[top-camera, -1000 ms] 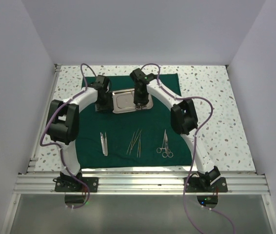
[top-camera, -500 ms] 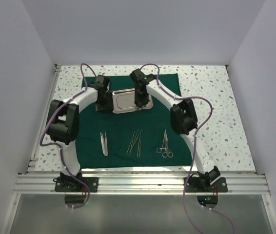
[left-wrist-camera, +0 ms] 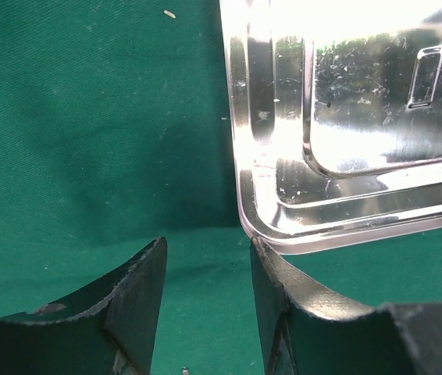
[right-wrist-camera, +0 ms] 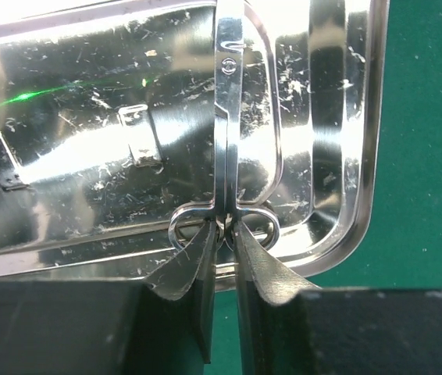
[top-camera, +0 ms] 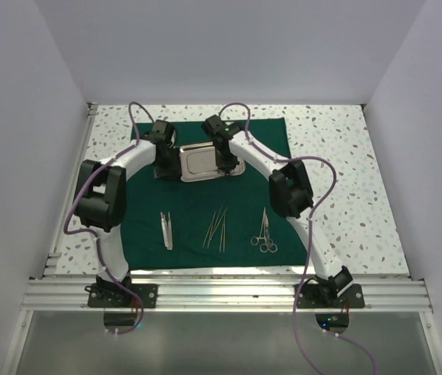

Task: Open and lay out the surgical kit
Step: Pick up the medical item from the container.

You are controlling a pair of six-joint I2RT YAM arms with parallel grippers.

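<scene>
- The dark green cloth (top-camera: 190, 211) lies spread flat on the speckled desk (top-camera: 338, 156), between the two arms.
- The steel tray (top-camera: 197, 162) sits on the far half of the cloth, its long side running left to right.
- On the near half of the cloth, left to right and apart from one another, lie the tweezers (top-camera: 166, 231), a loose bunch of slender probes (top-camera: 218, 226) and a pair of scissors (top-camera: 265, 233).
- The left arm (top-camera: 100, 195) rises from its base, bends at the elbow and curves inward. Its wrist is pitched down at the tray's left end.
- The left pincer (left-wrist-camera: 205, 305) hangs low over bare cloth with its fingers (left-wrist-camera: 139, 297) apart and nothing between them. The finger nearer the tray sits at the tray's rounded corner; contact cannot be judged.
- The right arm (top-camera: 290, 191) makes the mirrored arc and reaches over the tray's right part, wrist pointing down.
- The right pincer (right-wrist-camera: 225, 234) has its fingers drawn together, their tips at the handle end of a ring-handled instrument (right-wrist-camera: 229, 117), between its two rings.
- That instrument lies lengthwise inside the tray, its tip pointing away from the pincer.
</scene>
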